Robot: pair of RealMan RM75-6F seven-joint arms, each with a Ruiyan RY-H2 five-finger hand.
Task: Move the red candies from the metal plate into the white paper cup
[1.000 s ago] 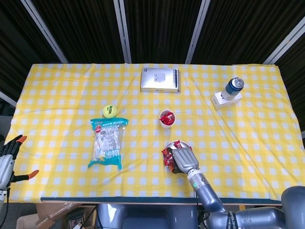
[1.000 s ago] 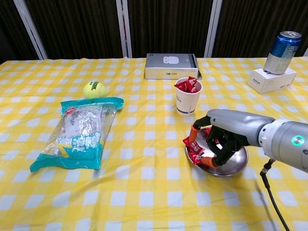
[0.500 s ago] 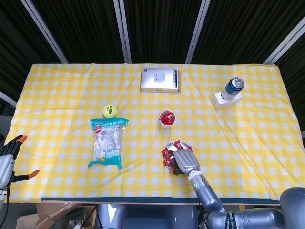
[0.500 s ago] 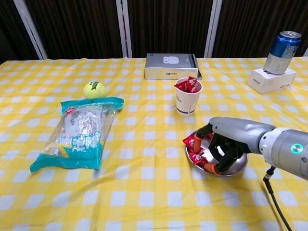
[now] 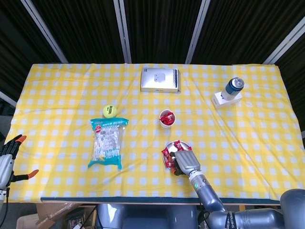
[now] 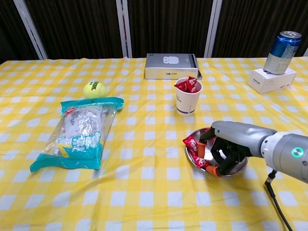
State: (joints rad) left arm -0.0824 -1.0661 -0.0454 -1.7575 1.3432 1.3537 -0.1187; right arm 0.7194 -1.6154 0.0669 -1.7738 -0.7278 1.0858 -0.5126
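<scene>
The metal plate (image 6: 239,163) (image 5: 188,146) sits near the table's front edge, with red candies (image 6: 192,142) (image 5: 167,153) on its left side. My right hand (image 6: 227,148) (image 5: 185,162) lies in the plate. Its fingers curl down and its thumb is drawn in, closing on a red candy (image 6: 202,162) at the plate's near left rim. Its palm hides the rest of the plate. The white paper cup (image 6: 187,101) (image 5: 167,119) stands upright just behind the plate and holds red candies. My left hand (image 5: 8,160) hovers off the table's left front corner, fingers spread and empty.
A clear snack bag (image 6: 79,131) and a tennis ball (image 6: 95,89) lie to the left. A grey box (image 6: 171,66) sits behind the cup. A blue can (image 6: 285,51) stands on a white box (image 6: 272,80) at the far right.
My right hand has sunk lower into the plate, and its fingers and thumb have curled in around the candies. The left hand has not moved.
</scene>
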